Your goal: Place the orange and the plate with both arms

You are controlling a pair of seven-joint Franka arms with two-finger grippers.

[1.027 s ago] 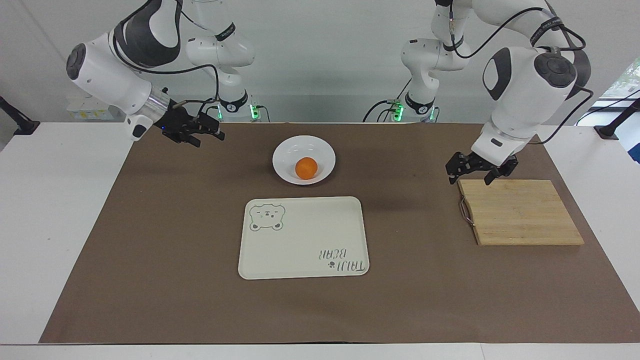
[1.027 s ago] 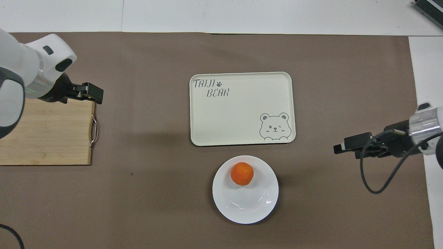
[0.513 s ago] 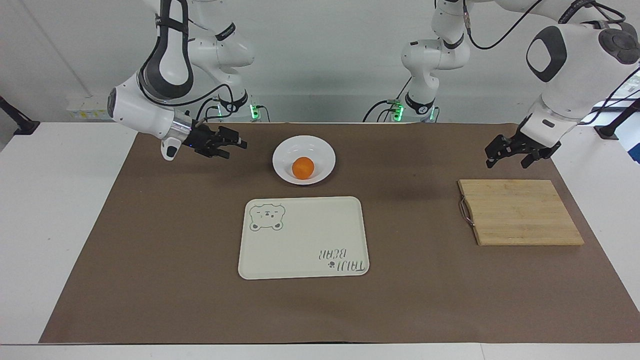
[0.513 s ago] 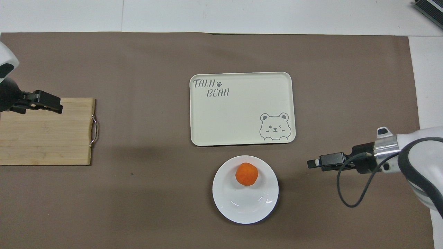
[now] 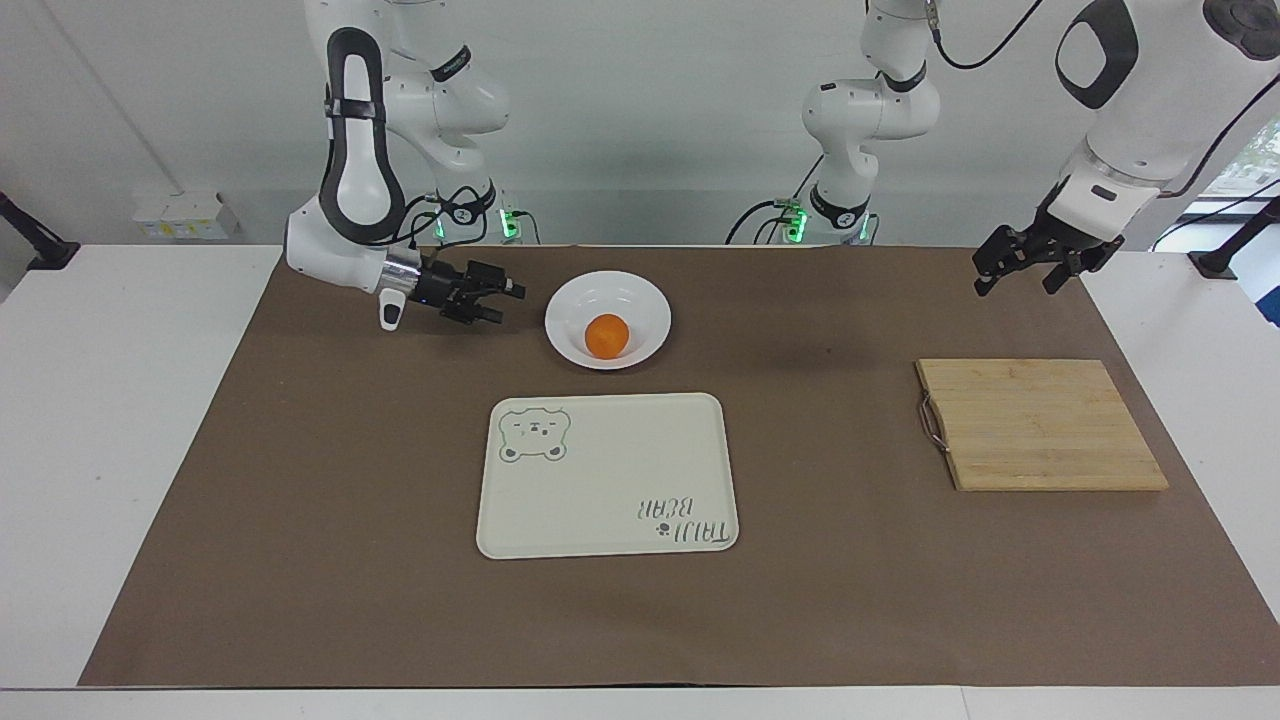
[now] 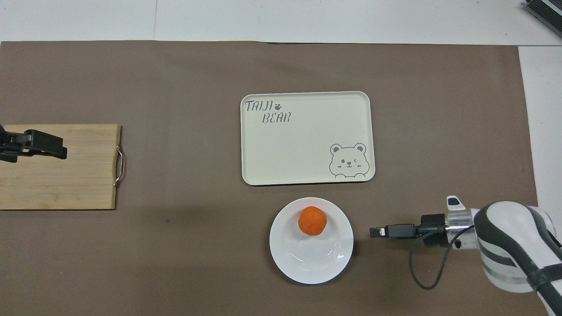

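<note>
1. The right gripper (image 5: 505,302) hangs low over the brown mat (image 5: 300,480), just beside the plate (image 5: 640,345) at the right arm's end of it. Its fingers stand apart and hold nothing. A second ago it was well apart from the plate and higher; it has swept in and dropped, though still well above rim level, pointing sideways at the dish.

2. The left gripper (image 5: 1030,268) is raised over the mat at the left arm's end of the table, also spread wide and empty. It has lifted and moved in over the wooden cutting board (image 5: 1040,425), and was already high up a second ago. It now looks parked rather than working.

3. The orange (image 5: 608,336) sits inside the plate, touching the dish floor, slightly off centre toward the tray. It has rolled slightly toward the right arm over the last second; the plate has not shifted.

4. The cream tray (image 5: 610,480) with the bear drawing lies just beside the plate, farther from the robots, bare.

5. My reading: the right arm is lining up to take the plate by its rim, so the approach is nearly done and no grasp has begun. A rim pinch on a glossy dish could slip, and the loose orange may roll.
</note>
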